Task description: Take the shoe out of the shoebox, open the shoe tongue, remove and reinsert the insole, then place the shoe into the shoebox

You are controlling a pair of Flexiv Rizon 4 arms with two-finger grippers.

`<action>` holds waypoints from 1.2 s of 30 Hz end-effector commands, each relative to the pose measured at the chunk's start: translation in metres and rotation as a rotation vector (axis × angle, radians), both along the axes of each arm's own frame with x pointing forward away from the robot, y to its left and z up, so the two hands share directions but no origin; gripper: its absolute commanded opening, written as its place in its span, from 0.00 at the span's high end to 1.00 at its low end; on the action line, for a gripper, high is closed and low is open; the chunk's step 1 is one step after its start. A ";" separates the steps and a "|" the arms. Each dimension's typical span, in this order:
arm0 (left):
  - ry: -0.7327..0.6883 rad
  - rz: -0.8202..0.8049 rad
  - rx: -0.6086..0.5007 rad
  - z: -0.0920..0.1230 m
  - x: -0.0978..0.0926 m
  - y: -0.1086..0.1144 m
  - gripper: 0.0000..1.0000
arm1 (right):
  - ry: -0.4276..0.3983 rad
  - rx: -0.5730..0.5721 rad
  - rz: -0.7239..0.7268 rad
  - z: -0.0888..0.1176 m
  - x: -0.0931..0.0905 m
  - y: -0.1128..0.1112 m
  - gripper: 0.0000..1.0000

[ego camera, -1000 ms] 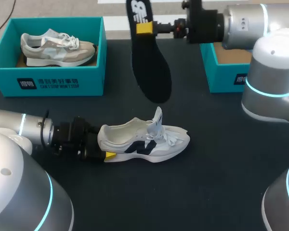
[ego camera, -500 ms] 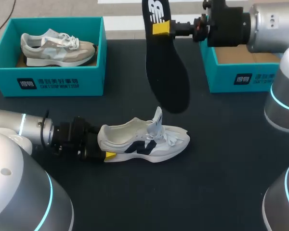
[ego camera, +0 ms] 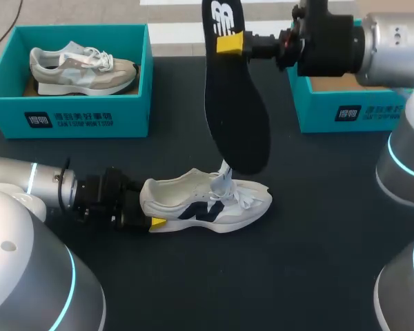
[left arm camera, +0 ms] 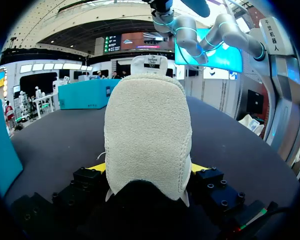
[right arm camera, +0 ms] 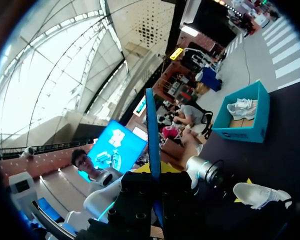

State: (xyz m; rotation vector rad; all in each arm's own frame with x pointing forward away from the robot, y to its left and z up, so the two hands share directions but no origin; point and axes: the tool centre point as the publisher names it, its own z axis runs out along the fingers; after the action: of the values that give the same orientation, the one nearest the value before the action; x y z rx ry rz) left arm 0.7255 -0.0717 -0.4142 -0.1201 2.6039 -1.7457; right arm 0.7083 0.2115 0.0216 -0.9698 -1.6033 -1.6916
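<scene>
Status: mid-reinsert, insole is out and not yet back in.

- White shoe [ego camera: 207, 200] lies on its sole around the middle of the table [ego camera: 317, 234], toe toward the right edge, tongue [ego camera: 225, 167] standing up.
- Left jaws are clamped on the shoe's heel from both sides; the left wrist view shows a yellow tip on each side of the heel.
- Right jaws grip the black insole [ego camera: 234, 103] at its heel end. It hangs toe-down over the shoe's opening, with its tip at the tongue. Can't tell if they touch.
- Empty shoebox [ego camera: 338, 114] is at the far right edge. The other box [ego camera: 69, 117], far left corner, holds a beige shoe.

Risks:
- The insole is held at one end only, so the free toe can catch on the tongue or laces and buckle instead of sliding in.
- The tongue could get pushed down into the opening and block entry.
- Push force could twist the shoe in the heel clamp or skid it toward the right edge.
- Too steep an angle would jam it at the midfoot.
</scene>
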 end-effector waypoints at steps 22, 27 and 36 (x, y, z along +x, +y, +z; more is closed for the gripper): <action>0.001 0.000 0.002 -0.001 -0.001 0.000 1.00 | -0.053 -0.009 -0.034 0.008 -0.029 -0.005 1.00; 0.001 0.000 0.002 -0.001 -0.001 0.000 1.00 | -0.053 -0.009 -0.034 0.008 -0.029 -0.005 1.00; -0.004 0.007 -0.013 0.003 -0.004 0.013 0.00 | -0.053 -0.009 -0.034 0.008 -0.029 -0.005 1.00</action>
State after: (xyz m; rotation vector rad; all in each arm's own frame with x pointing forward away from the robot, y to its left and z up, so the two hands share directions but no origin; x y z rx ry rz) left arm 0.7259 -0.0666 -0.4135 -0.1295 2.5981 -1.7449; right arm 0.6787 0.2022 0.0296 -0.9627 -1.6373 -1.7498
